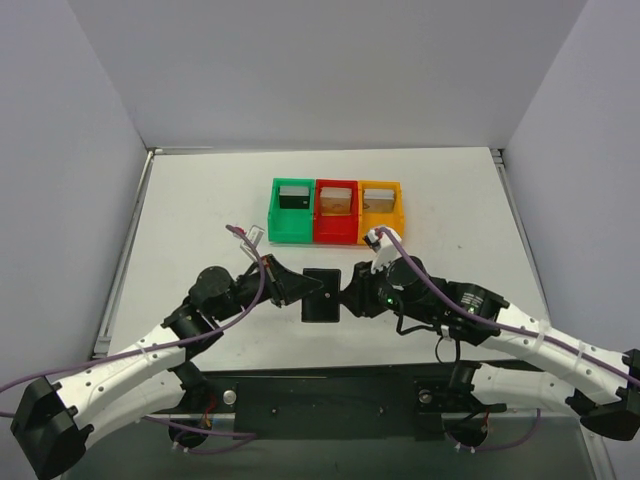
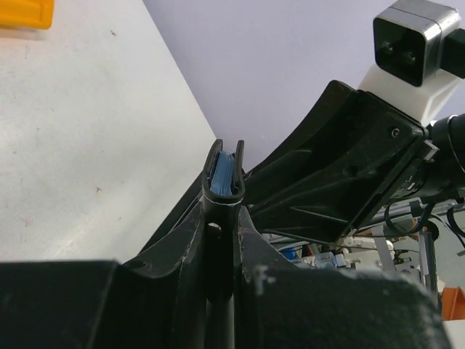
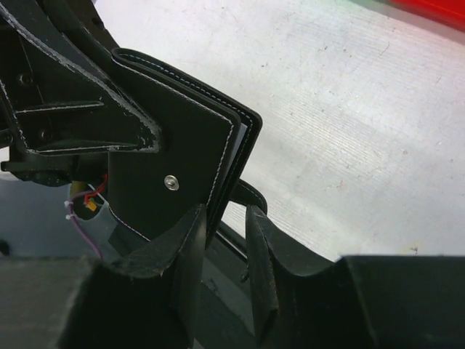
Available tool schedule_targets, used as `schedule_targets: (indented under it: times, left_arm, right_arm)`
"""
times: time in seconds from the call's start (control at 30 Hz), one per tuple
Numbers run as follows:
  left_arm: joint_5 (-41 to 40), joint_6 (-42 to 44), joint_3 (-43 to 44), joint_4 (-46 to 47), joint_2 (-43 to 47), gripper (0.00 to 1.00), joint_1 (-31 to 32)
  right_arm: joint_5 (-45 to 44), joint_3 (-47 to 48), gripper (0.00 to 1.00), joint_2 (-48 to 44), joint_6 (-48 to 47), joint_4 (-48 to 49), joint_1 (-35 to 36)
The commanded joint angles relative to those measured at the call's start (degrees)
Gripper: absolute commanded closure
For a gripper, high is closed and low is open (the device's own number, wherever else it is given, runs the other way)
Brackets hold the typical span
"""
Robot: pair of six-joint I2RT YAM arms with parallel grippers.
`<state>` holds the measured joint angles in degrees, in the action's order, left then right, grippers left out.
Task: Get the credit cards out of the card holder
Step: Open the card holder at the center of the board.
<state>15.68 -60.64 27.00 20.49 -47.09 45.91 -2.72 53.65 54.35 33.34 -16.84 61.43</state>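
The black card holder (image 1: 322,294) hangs above the table's front middle, between my two grippers. My left gripper (image 1: 298,289) is shut on its left edge. In the left wrist view the card holder (image 2: 234,187) stands edge-on between my fingers, and a blue card (image 2: 222,173) peeks out of its top. My right gripper (image 1: 352,296) is at its right side. In the right wrist view the card holder (image 3: 182,138) shows its stud (image 3: 171,182) and white stitching. Its lower corner dips between the right gripper (image 3: 225,225) fingers, against the left one, with a clear gap to the other.
Green (image 1: 292,212), red (image 1: 336,212) and orange (image 1: 381,210) bins stand in a row behind the holder, each with something flat inside. The two arms' fingers are close together over the table's front middle. White walls enclose the table on three sides.
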Motion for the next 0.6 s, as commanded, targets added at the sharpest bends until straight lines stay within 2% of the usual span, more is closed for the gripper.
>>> schedule_targets:
  times: [0.0,0.27,0.47,0.57]
  left_arm:
    - [2.9,-1.2,-0.3,11.1,0.8,1.00,-0.3]
    - [5.9,-3.6,-1.0,18.2,0.5,1.00,-0.4]
    - [11.4,-5.9,-0.5,24.8,-2.9,1.00,-0.4]
    - [13.5,-12.0,-3.1,36.3,-5.4,1.00,-1.3]
  right_arm:
    - [-1.3,-1.2,0.76,-2.9,0.4,1.0,-0.5]
    - [-0.3,-4.5,0.75,-5.9,1.0,3.2,-0.9]
    - [1.6,-5.2,0.61,-9.4,1.0,3.0,-2.4]
    - [2.2,-5.2,0.55,-11.8,1.5,3.0,-3.5]
